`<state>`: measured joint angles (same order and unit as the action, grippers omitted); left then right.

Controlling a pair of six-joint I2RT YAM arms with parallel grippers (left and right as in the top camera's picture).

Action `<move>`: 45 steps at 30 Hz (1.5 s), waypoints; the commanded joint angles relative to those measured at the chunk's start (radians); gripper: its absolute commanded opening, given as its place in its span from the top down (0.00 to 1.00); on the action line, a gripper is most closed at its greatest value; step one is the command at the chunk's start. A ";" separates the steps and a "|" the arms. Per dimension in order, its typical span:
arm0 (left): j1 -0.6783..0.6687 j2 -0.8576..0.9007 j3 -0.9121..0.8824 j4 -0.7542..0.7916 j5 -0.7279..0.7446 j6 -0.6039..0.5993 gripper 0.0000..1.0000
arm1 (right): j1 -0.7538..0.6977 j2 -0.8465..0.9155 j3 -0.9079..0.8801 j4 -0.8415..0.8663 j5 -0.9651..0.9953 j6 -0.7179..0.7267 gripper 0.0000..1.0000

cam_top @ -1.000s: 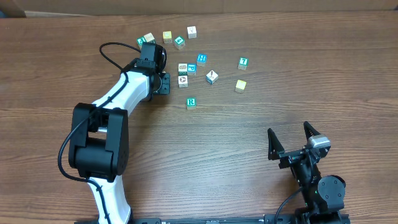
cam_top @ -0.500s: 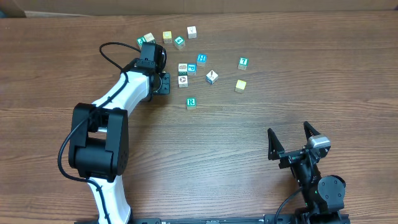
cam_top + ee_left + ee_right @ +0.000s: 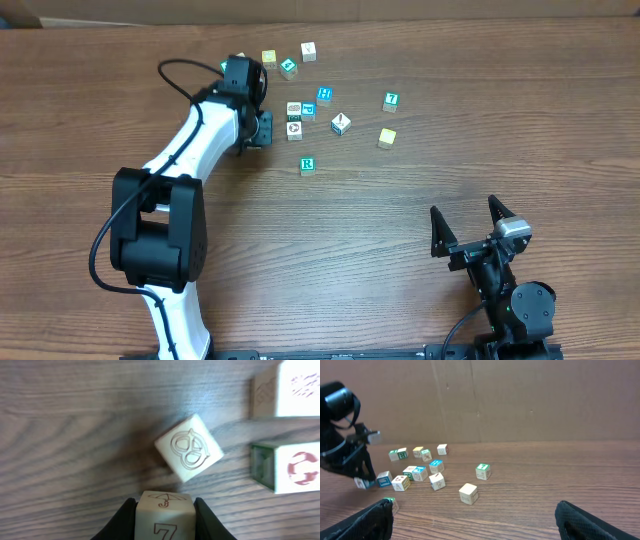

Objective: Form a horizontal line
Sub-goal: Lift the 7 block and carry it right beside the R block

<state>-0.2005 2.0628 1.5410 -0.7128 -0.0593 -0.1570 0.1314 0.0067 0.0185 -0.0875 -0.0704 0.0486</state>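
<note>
1. The left gripper (image 3: pixel 240 70) stood at the upper left of the overhead frame. Its jaws were pressed against two opposite sides of the pale cube (image 3: pixel 165 516), which showed a red umbrella and a "7" in the wrist view. The cube sat square between the fingers and, being a cube, offered no long axis. Whether it was clear of the table could not be told.
2. The green "R" cube (image 3: pixel 307 165) lay down and to the right of the left gripper, near the frame centre. Judgement: it was the line member nearest the loaded gripper.
3. The green "T" cube (image 3: pixel 391 100) and the yellow cube (image 3: pixel 387 138) lay further right, "T" above yellow, both well apart from "R".
4. The right gripper (image 3: pixel 467 222) rested at the lower right, jaws spread wide and holding nothing. Judgement: it was the nearer arm only for the yellow cube.
</note>
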 commanded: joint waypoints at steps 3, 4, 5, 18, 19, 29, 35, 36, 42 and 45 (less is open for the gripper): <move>-0.027 -0.074 0.134 -0.105 -0.002 -0.008 0.91 | -0.002 -0.004 -0.010 0.006 0.009 -0.004 0.00; -0.039 -0.090 0.140 -0.116 -0.006 -0.008 0.91 | -0.002 -0.004 -0.010 0.006 0.009 -0.004 0.00; -0.056 -0.112 0.143 -0.122 -0.016 -0.018 0.91 | -0.002 -0.004 -0.010 0.006 0.009 -0.004 0.00; -0.373 -0.145 0.127 -0.123 -0.135 -0.394 0.91 | -0.002 -0.004 -0.010 0.006 0.009 -0.004 0.00; -0.395 -0.128 0.127 -0.114 -0.140 -0.409 0.91 | -0.002 -0.004 -0.010 0.006 0.009 -0.004 0.00; -0.456 0.011 0.127 -0.096 -0.185 -0.566 0.90 | -0.002 -0.004 -0.010 0.006 0.009 -0.004 0.00; -0.441 0.052 0.127 -0.068 -0.210 -0.573 0.90 | -0.002 -0.004 -0.010 0.006 0.009 -0.004 0.00; -0.439 0.056 0.127 -0.069 -0.210 -0.572 0.90 | -0.002 -0.004 -0.010 0.006 0.009 -0.004 0.00; -0.435 0.077 0.126 -0.077 -0.230 -0.527 0.91 | -0.002 -0.004 -0.010 0.006 0.009 -0.004 0.00; -0.431 0.077 0.125 -0.064 -0.229 -0.507 0.90 | -0.002 -0.004 -0.010 0.006 0.009 -0.004 0.00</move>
<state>-0.6453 2.1281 1.6684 -0.7841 -0.2600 -0.6964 0.1314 0.0067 0.0185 -0.0875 -0.0704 0.0490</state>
